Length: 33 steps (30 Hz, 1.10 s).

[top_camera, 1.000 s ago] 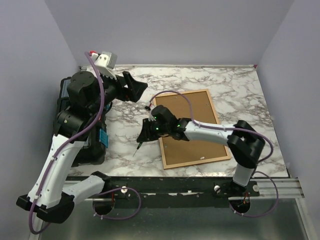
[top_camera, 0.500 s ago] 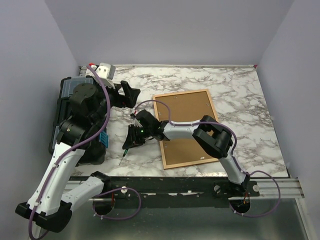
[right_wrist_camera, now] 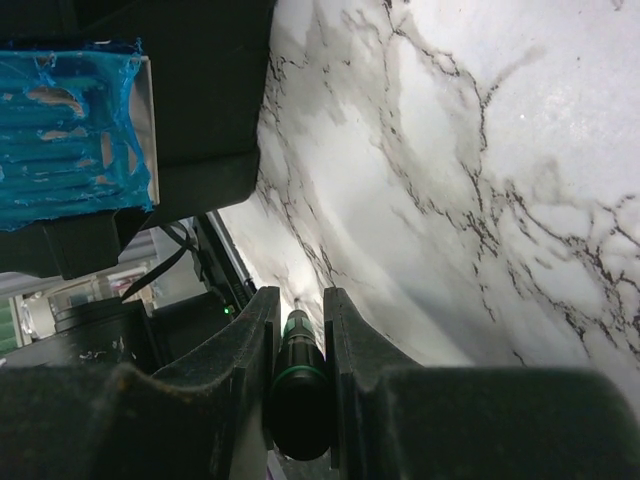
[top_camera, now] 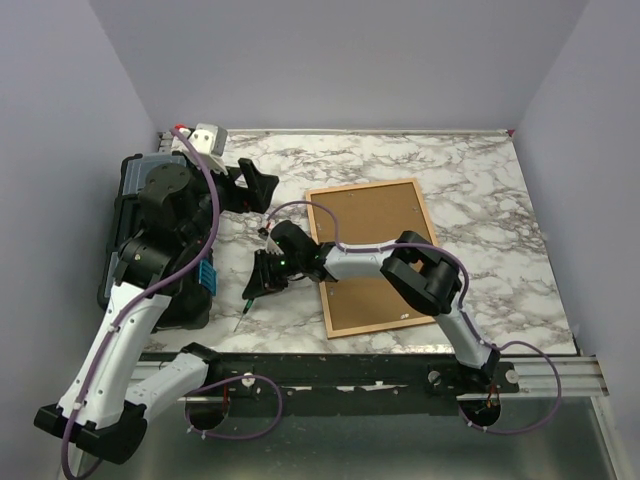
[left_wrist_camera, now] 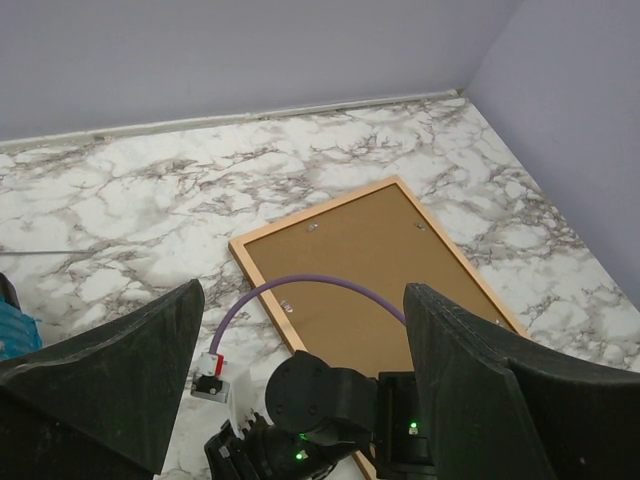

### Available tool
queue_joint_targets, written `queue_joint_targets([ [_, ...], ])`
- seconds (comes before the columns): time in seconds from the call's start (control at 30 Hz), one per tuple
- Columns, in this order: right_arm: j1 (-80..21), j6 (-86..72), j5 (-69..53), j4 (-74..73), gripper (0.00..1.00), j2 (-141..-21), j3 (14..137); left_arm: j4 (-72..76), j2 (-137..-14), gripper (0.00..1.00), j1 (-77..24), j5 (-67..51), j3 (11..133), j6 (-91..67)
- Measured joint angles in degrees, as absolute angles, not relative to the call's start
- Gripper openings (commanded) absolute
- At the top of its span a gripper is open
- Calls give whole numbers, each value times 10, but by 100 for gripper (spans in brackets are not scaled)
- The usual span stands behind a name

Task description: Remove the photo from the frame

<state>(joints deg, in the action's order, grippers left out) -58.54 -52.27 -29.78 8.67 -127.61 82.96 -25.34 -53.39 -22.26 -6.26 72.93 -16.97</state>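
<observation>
Plainly, the right jaws are clamped on the dark handle of a screwdriver point(right_wrist_camera: 298, 385), whose thin shaft points down toward the near-left of the bench point(top_camera: 480, 200) (that is, away from the work). The frame point(top_camera: 360, 187) lies just to the right of those jaws, flat and face down, its long axis running near to far with a slight slant. The brown backing board point(top_camera: 385, 225) fills it, so the photo is hidden beneath and not yet out. The left jaws stand wide apart, holding nothing, raised just left of the frame's far-left corner. The right arm is the nearer one, and I judge its tool would need swinging round toward the frame's left rail.
</observation>
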Motion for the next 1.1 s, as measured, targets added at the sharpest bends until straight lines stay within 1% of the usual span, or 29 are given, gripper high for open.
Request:
queue_joint_targets([
  [0.07, -583, -523, -303, 94, 31, -1280, 830, -253, -536, 82, -221, -65, 729, -172],
  [0.23, -579, -529, -311, 109, 43, -1291, 808, -249, -542, 82, -218, -69, 727, -174],
  [0.4, -569, -543, -331, 143, 51, -1291, 792, -249, -547, 81, -218, -70, 726, -174],
  [0.73, -566, -556, -332, 149, 57, -1291, 793, -249, -555, 81, -206, -78, 726, -181],
  [1.0, -567, -560, -278, 103, 57, -1287, 815, -249, -560, 80, -198, -90, 726, -188],
  [1.1, -571, -557, -252, 91, 63, -1282, 818, -249, -560, 80, -197, -93, 726, -190],
])
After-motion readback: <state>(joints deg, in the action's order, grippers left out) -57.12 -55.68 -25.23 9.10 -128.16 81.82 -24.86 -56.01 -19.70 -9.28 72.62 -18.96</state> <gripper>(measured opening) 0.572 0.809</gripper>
